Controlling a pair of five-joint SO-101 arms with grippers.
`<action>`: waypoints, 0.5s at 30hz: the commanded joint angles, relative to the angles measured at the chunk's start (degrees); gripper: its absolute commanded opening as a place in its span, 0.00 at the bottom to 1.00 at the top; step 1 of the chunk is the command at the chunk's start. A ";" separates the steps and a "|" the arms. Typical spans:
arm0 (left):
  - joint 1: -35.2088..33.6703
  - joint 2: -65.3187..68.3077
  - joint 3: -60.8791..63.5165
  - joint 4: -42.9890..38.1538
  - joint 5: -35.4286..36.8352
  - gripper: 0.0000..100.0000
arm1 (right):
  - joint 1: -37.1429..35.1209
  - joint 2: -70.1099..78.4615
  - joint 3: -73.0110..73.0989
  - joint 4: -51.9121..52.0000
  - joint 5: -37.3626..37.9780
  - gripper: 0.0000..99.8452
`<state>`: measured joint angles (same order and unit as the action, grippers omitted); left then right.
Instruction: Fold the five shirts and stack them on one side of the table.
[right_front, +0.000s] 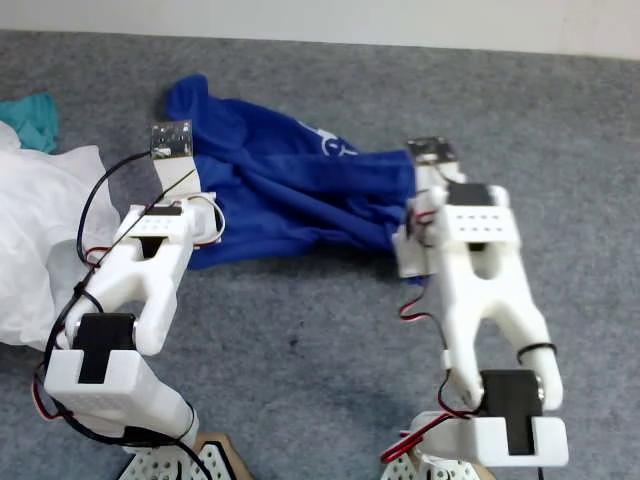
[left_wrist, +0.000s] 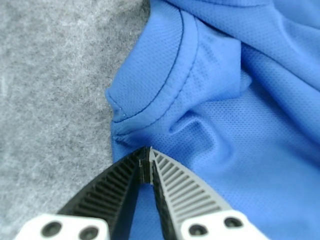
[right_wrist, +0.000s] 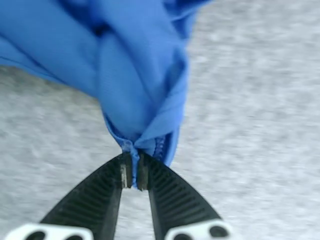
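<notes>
Currently my left end effector (left_wrist: 149, 170) is shut and empty, and my right end effector (right_wrist: 134, 175) pinches an edge of the blue shirt (right_front: 290, 195), upper centre on the desk (right_front: 320, 340). I judge it light and limp; best held by the hems.

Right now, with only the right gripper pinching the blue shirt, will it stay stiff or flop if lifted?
Probably floppy: the blue shirt lies bunched in soft folds and would likely sag below the right gripper. Likely light, since the mesh looks thin. It may slip, as the right gripper pinches only an edge.
</notes>
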<state>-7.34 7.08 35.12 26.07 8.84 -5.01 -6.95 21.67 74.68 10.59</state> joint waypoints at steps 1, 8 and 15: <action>0.13 -0.13 -2.33 -0.70 -0.35 0.01 | 8.57 -4.44 -2.42 -0.84 8.09 0.00; 0.13 -0.13 -2.33 -0.70 -0.35 0.01 | 20.26 -6.46 -2.24 -15.78 10.99 0.00; 0.13 -0.13 -2.33 -0.70 -0.35 0.01 | 23.78 -6.29 -2.59 -30.90 10.81 0.00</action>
<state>-7.08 7.08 35.12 26.07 8.84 16.18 -10.37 21.76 50.68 20.70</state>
